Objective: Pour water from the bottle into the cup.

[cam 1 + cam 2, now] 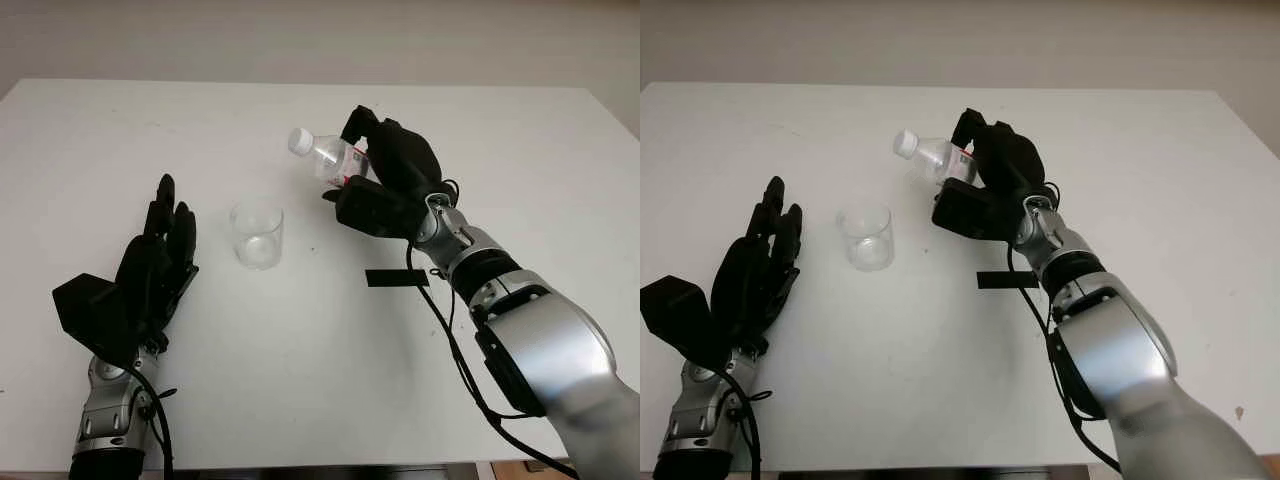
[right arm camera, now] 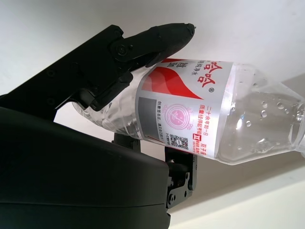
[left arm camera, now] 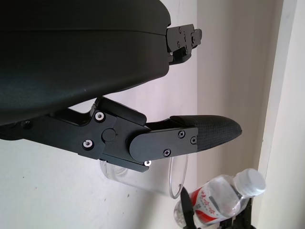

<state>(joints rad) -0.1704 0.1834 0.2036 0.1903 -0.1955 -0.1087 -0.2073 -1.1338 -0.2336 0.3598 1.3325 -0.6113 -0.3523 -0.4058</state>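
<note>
The right hand [image 1: 385,170] was closed around the bottle [image 1: 328,158], its fingers wrapped over the labelled middle. It held the bottle in the air, tilted, with the white cap [image 1: 298,140] pointing toward the cup [image 1: 257,234]. The cap looked still screwed on, so no water could leave yet; this is a judgement from the white top seen in both eye views.

The cup stood upright on the white bench [image 1: 330,330], near the bottle's mouth but not under it. It looked empty or nearly so. The left hand [image 1: 158,262] was open, on the side of the cup away from the bottle, just beside it and not touching it.

To pour well, the mouth should come above the middle of the cup before the tilt grows. The tilt should grow slowly, because the thin plastic may give under the fingers and the light cup could be knocked over.

A black strip [image 1: 396,277] lay on the bench, on the bottle's side of the cup.
</note>
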